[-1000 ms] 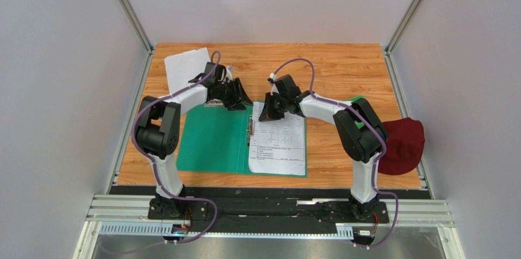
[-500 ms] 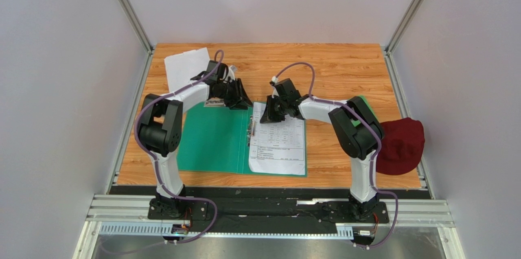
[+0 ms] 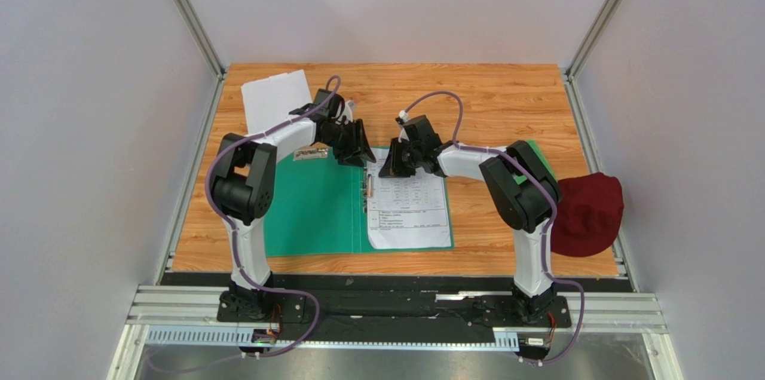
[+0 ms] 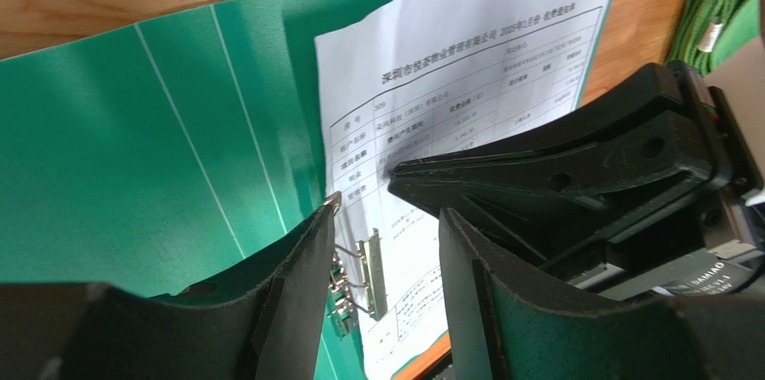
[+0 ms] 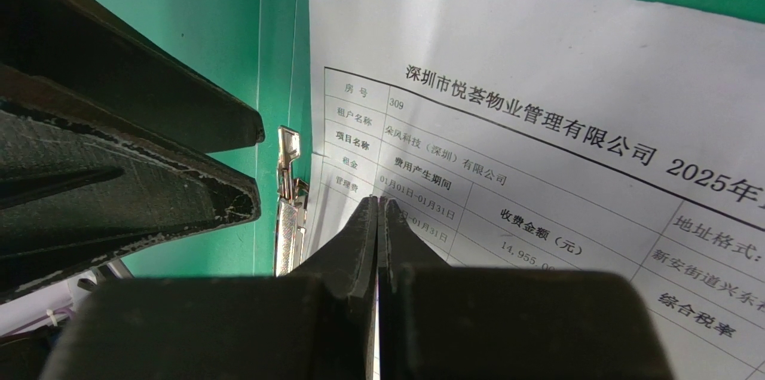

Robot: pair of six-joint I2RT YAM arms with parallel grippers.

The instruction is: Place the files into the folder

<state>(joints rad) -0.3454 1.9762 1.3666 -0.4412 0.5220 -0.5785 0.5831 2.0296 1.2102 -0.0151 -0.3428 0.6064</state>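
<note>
The teal-green folder (image 3: 305, 210) lies open on the table, a metal clip (image 4: 373, 272) at its spine. One printed file (image 3: 408, 210) rests on its right half. A second file, a blank white sheet (image 3: 274, 98), lies at the back left, outside the folder. My left gripper (image 3: 359, 154) hovers open over the spine with the clip between its fingers (image 4: 305, 281). My right gripper (image 3: 392, 163) is shut, its tip (image 5: 378, 205) resting on the printed file (image 5: 539, 84) just right of the clip (image 5: 287, 210).
A dark red cap (image 3: 588, 210) sits at the table's right edge. A small bright green cloth (image 3: 530, 151) lies behind the right arm, also seen as a green cloth (image 4: 727, 4) in the left wrist view. Both grippers stand close together over the spine.
My left gripper has barely moved and is still over the back end of the folder's spine. The printed file has turned slightly with the folder. The right gripper stays shut on the sheet's top.
</note>
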